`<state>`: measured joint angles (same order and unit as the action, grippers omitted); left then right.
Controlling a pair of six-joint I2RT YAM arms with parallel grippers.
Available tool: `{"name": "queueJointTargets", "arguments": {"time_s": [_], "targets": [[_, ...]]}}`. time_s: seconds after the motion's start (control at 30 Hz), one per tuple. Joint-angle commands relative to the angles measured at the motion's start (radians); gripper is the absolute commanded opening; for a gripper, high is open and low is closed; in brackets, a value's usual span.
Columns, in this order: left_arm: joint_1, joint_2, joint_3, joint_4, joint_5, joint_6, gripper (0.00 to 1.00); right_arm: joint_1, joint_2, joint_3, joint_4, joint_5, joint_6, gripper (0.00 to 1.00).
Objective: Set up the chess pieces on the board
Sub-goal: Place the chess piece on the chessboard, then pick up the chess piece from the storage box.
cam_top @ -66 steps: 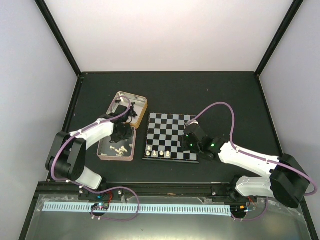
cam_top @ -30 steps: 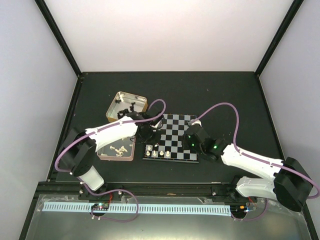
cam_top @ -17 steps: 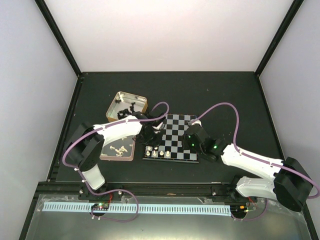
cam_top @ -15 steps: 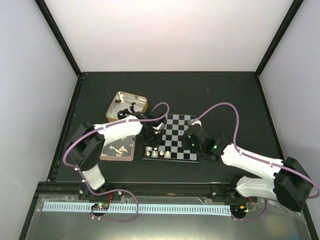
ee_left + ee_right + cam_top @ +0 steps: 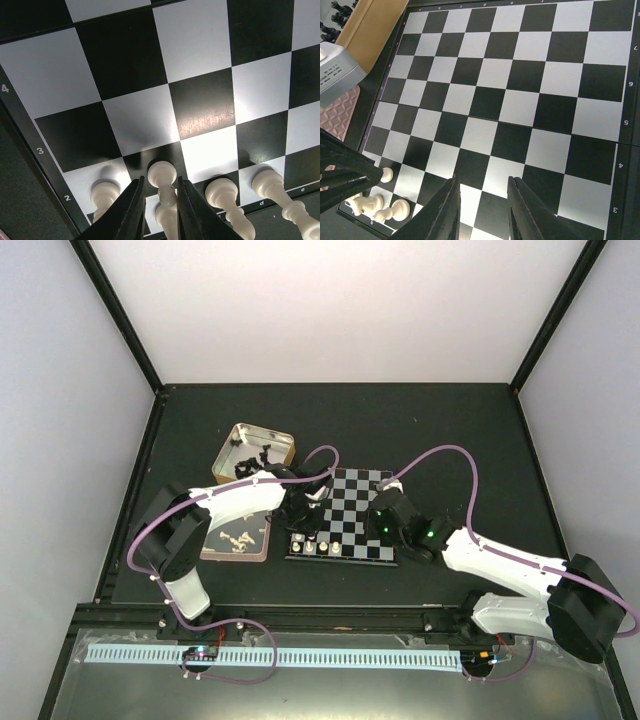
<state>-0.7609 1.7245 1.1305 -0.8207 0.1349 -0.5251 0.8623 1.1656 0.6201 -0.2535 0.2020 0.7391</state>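
1. Top external view: both arms are reaching over the board (image 5: 350, 502), which is lying on the dark table (image 5: 430, 430). The left gripper (image 5: 308, 525) is hanging over its near-left corner and the right gripper (image 5: 375, 528) over its near-right part. Two tins are sitting left of the board. The far tin (image 5: 226, 445) is holding black chess pieces (image 5: 250, 455), and the near tin (image 5: 232, 559) is holding loose white pieces (image 5: 236, 537), too small to count.

2. Left wrist view: five white chess pieces are standing in two rows near the board's (image 5: 200, 60) lettered edge. The second piece (image 5: 162, 174) from the left is standing between the left gripper's (image 5: 160, 180) two fingers (image 5: 132, 210). They are flanking it very closely, and I cannot tell whether they are pressing it or have let go.

3. Right wrist view: the right gripper (image 5: 483, 180) is hovering above the board (image 5: 520, 75) with its two fingers (image 5: 445, 215) spread apart and holding nothing. Three white pieces (image 5: 386, 174) are showing at the board's corner beside the dark left gripper (image 5: 340, 172), with a possible fourth half hidden.
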Motion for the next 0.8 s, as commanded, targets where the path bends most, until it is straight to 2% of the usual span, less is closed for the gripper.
{"name": "queueJointTargets", "arguments": {"time_s": [0.0, 0.13, 0.33, 0.5, 0.6, 0.77], "targets": [[-0.005, 0.002, 0.042, -0.019, 0.0, 0.01, 0.2, -0.002, -0.005, -0.002, 0.02, 0.027, -0.006, 0.27], [-0.005, -0.02, 0.051, -0.024, -0.008, 0.007, 0.24, -0.002, -0.007, -0.002, 0.02, 0.027, -0.004, 0.27], [0.003, -0.11, 0.065, -0.029, -0.118, -0.021, 0.48, -0.002, -0.009, -0.002, 0.018, 0.028, -0.004, 0.27], [0.046, -0.193, 0.027, -0.017, -0.221, -0.06, 0.58, -0.003, -0.009, -0.002, 0.017, 0.029, -0.004, 0.27], [0.095, -0.245, -0.024, 0.004, -0.265, -0.08, 0.6, -0.003, -0.01, -0.003, 0.014, 0.032, -0.006, 0.27], [0.212, -0.319, -0.09, 0.006, -0.283, -0.084, 0.56, -0.002, -0.005, -0.006, 0.015, 0.031, -0.008, 0.27]]}}
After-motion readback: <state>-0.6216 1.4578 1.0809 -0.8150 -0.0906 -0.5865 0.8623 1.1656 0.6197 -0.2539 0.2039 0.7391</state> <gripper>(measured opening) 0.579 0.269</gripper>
